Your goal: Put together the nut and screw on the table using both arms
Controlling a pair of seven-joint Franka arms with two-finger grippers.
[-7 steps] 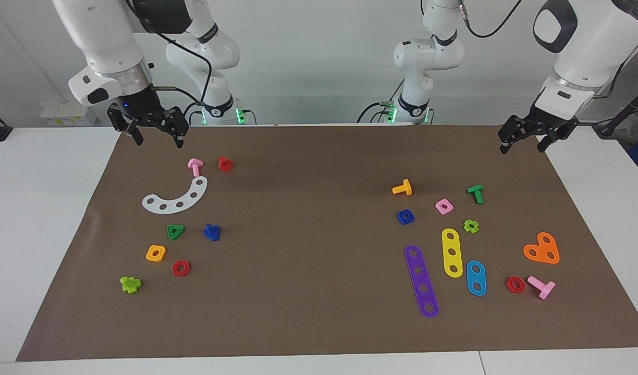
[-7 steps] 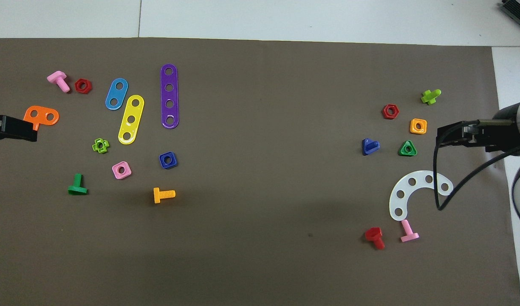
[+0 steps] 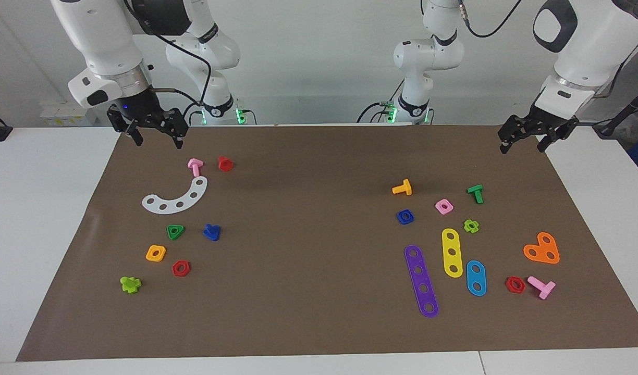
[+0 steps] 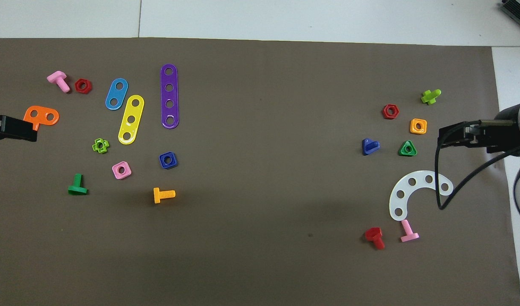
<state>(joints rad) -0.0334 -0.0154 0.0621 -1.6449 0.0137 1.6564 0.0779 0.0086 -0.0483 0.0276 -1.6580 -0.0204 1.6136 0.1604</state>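
Observation:
The dark blue square nut lies flat on the brown mat toward the left arm's end, beside an orange bolt. The dark blue screw lies on the mat toward the right arm's end, beside a green triangular nut. My left gripper hangs open and empty above the mat's edge at its own end. My right gripper hangs open and empty above the mat's edge at its own end. Neither touches anything.
Near the nut lie an orange bolt, a pink square nut, a green bolt, and purple, yellow and light blue strips. Near the screw lie a white curved strip, a pink bolt, a red bolt and several small nuts.
The right arm has moved very slightly. The parts on the mat and the left arm have not moved.

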